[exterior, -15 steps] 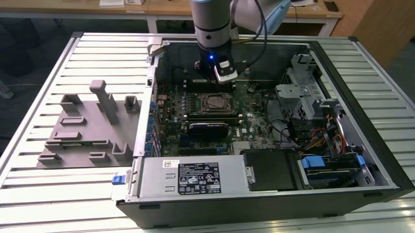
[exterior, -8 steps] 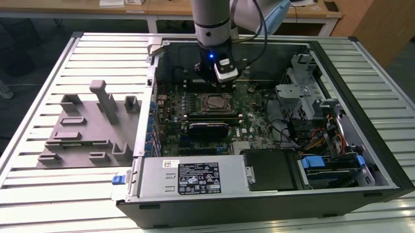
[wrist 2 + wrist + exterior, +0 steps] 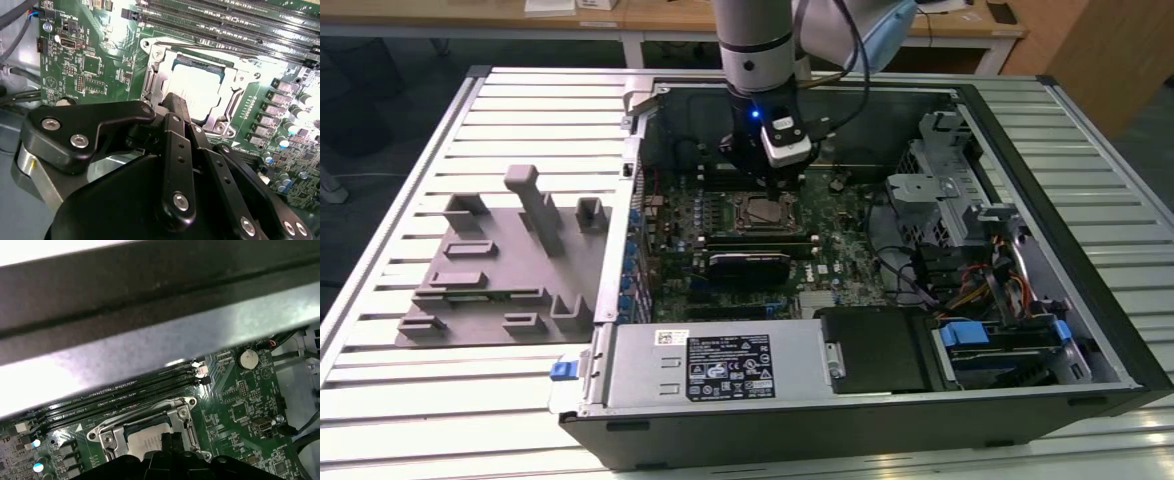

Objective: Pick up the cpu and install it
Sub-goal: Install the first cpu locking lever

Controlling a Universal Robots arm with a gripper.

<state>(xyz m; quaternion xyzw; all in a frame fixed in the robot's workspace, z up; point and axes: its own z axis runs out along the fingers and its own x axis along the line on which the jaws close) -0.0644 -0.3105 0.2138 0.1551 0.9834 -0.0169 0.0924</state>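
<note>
The cpu (image 3: 197, 87) lies flat in the motherboard socket (image 3: 150, 80), its shiny silver top facing up inside the metal frame. The exterior view has the socket (image 3: 765, 212) in the middle of the open computer case. My gripper (image 3: 775, 183) hangs from the arm just above the socket's far edge. In the second wrist view the black fingers (image 3: 172, 107) come together over the chip's near edge, shut, with nothing visible between them. In the first wrist view the cpu (image 3: 142, 442) shows pale in the socket frame (image 3: 107, 432), with the gripper (image 3: 167, 440) over it.
A grey moulded tray (image 3: 494, 260) lies on the slatted table at the exterior view's left. Inside the case, a black finned block (image 3: 747, 266) sits just in front of the socket, memory slots (image 3: 235, 22) run beside it, and cables (image 3: 947, 270) crowd the right. A power supply (image 3: 720, 365) fills the front.
</note>
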